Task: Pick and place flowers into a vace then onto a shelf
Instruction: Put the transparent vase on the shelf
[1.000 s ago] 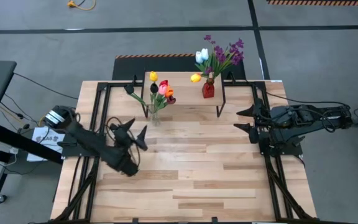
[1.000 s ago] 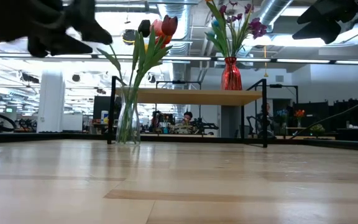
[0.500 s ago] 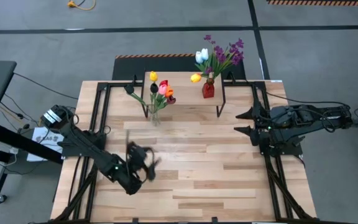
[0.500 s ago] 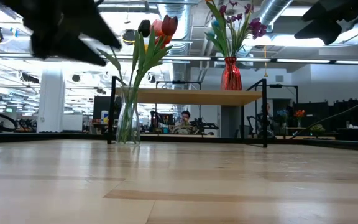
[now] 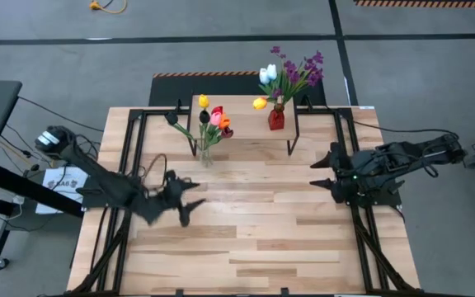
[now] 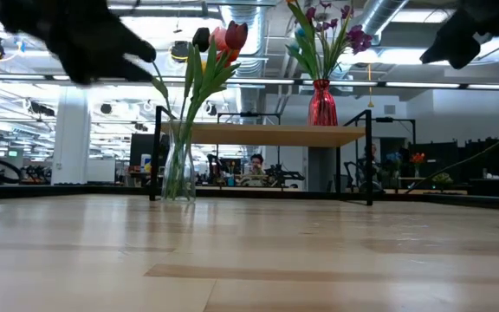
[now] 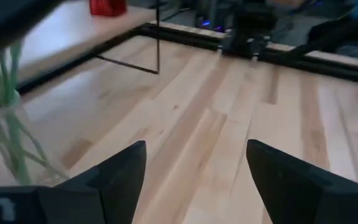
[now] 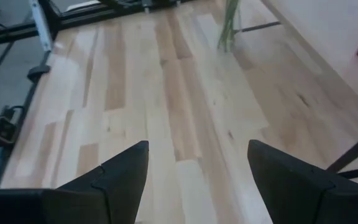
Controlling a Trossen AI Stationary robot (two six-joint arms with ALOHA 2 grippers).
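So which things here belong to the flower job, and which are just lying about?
Job:
- tulips in the clear vase on the table
- red vase of flowers on the shelf
- left gripper and right gripper, both open and empty

Lying about:
- papers beside the table
- floor cables

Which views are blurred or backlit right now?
Low view: bright ceiling lights behind leave the left gripper a smeared silhouette. Left wrist view: clear vase and red vase soft. High view: evenly lit, left arm slightly smeared.
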